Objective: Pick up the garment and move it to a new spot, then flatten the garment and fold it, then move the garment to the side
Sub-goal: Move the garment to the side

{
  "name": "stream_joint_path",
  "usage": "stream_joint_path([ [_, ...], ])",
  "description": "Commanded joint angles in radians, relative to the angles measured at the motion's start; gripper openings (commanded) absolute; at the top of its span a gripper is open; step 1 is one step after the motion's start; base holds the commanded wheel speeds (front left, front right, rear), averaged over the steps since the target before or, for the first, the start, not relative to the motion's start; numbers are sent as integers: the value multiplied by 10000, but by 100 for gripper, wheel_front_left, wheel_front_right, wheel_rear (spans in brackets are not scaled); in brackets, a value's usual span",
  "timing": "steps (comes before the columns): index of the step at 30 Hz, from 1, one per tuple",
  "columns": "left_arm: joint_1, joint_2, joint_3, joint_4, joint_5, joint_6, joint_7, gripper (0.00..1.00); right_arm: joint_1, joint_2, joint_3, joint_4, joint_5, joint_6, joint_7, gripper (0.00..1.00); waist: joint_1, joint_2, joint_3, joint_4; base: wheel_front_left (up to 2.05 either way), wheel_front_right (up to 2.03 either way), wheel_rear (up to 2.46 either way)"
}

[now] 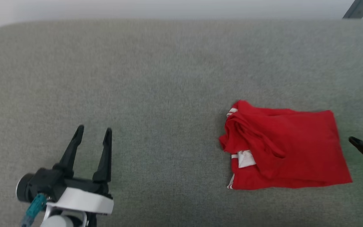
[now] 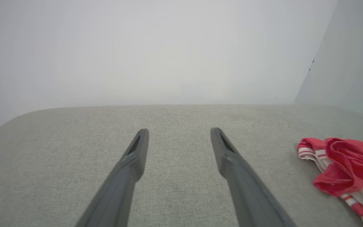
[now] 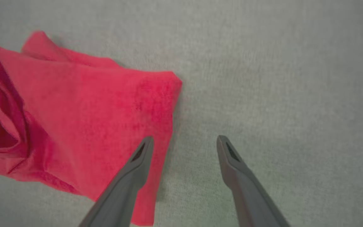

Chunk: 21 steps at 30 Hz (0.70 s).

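On the right side of the grey fabric worktop [image 1: 169, 69] the garment [image 1: 285, 148] is lying bunched, bright red with white striped trim at one edge; my right gripper [image 1: 361, 136] is hovering just beside it, fingers spread; my left gripper [image 1: 94, 129] is hanging likewise spread, well apart.

One red garment [image 1: 290, 148] and two pairs of fingers [image 1: 72, 147].

Grey fabric surface [image 1: 156, 78] bears the garment [image 1: 288, 151].
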Motion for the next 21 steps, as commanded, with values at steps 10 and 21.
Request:
stream_joint_path([
  [10, -1273, -115, -342, 43, -94, 9, -46, 100, -1131, -216, 517, -394, 652, 0, 2725, 100, 0, -1, 1839, 422, 0, 0, 0],
  [21, -2000, -2, -416, 246, -114, 9, -46, 100, -975, 590, 1157, -279, 638, 2, 3218, 0, 0, -1, 2392, 433, 0, 0, 0],
])
